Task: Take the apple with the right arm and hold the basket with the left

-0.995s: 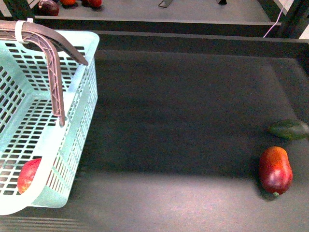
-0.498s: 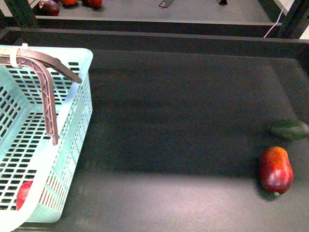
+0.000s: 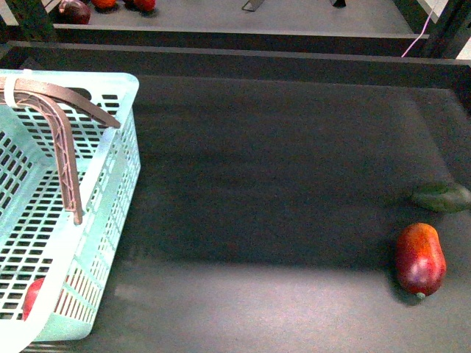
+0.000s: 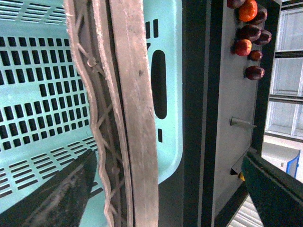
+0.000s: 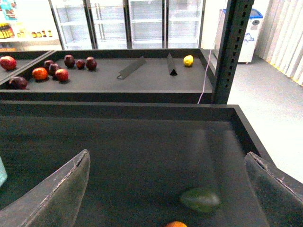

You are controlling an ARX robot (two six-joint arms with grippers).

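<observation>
Dark table (image 3: 280, 184), basket (image 3: 110, 198) at left holding apple (image 3: 31, 298)

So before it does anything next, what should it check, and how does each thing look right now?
1. Apple in the basket: ok, a red fruit shows through the lattice near the bottom corner.
2. Left gripper around the basket handles: cannot tell; the handles run between its fingers, but contact is unclear.
3. Right gripper empty: ok, open with nothing between its fingers.
4. Right gripper clear of the leftover fruit: ok, the green fruit and the long red fruit lie on the table below it.
5. Basket upright: ok, it looks level at the table's left.
</observation>
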